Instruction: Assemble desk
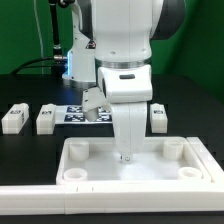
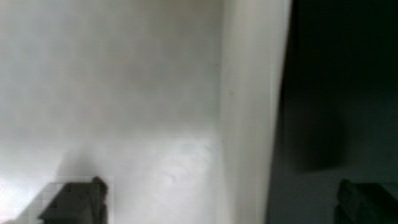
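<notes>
White border bar [image 1: 40, 205] crosses the bottom edge; above, gripper [image 1: 125, 152], jaws apart, seemingly straddles desk top [image 1: 100, 172] rim; centre before closing.

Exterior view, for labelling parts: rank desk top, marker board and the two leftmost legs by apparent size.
Largest by far: desk top.
Then, unranked: marker board, partly hidden behind the arm; left leg and second leg, which look alike.
</notes>
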